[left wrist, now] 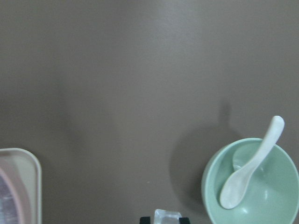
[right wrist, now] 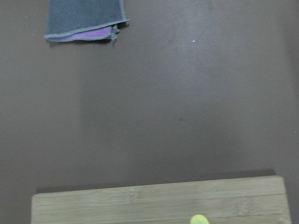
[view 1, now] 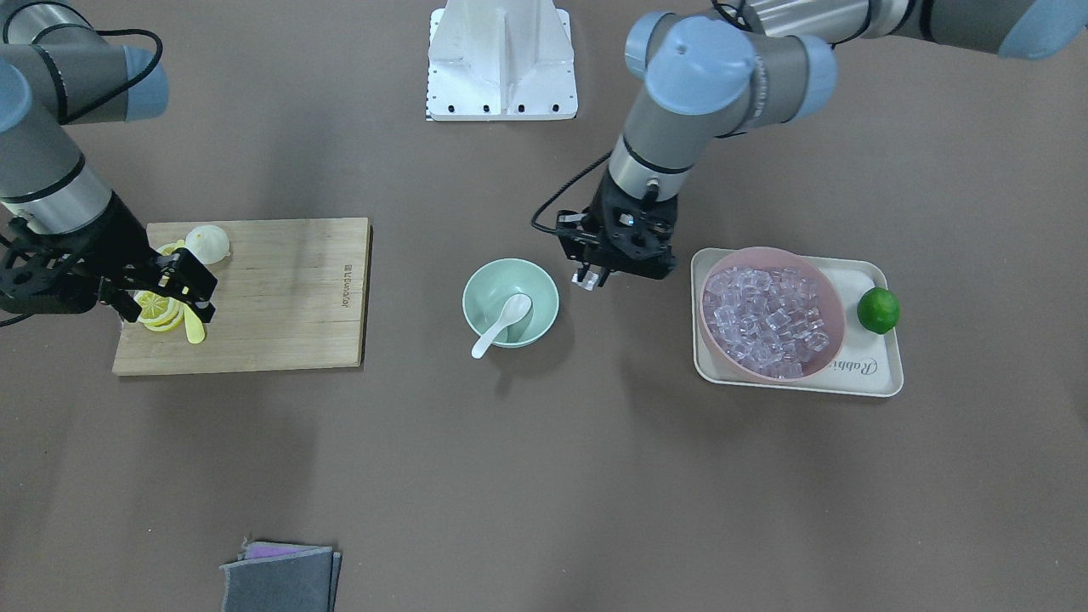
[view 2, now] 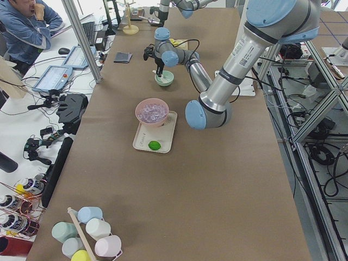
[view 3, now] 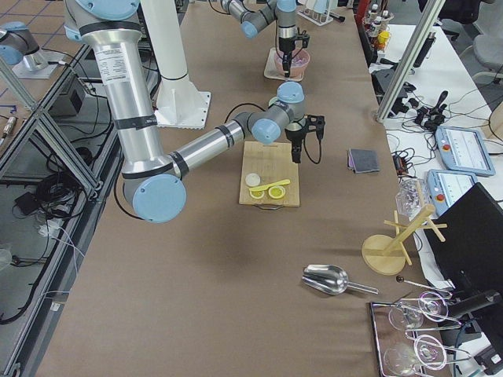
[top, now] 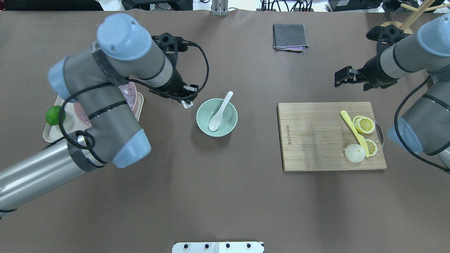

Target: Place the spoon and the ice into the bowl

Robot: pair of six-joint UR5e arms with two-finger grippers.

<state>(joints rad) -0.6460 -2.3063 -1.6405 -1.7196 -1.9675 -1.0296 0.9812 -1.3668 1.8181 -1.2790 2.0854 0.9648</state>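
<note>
The mint-green bowl [view 1: 483,293] stands at the table's middle, also in the overhead view [top: 206,124] and the left wrist view [left wrist: 280,205]. The white spoon [view 1: 503,323] lies in it, scoop down and handle over the rim [top: 220,111] [left wrist: 252,170]. My left gripper [view 1: 586,277] [top: 186,104] is shut on a clear ice cube [left wrist: 167,217] and hovers beside the bowl, on the side toward the pink bowl. My right gripper [view 1: 197,293] [top: 338,80] hangs open and empty over the cutting board's end.
A pink bowl [view 1: 837,327] full of ice cubes sits on a cream tray [view 1: 880,367] with a lime [view 1: 878,310]. The wooden cutting board [view 1: 280,297] holds lemon slices [top: 365,124], a yellow knife [top: 352,129] and a peeled half. A folded grey cloth [top: 289,37] lies apart.
</note>
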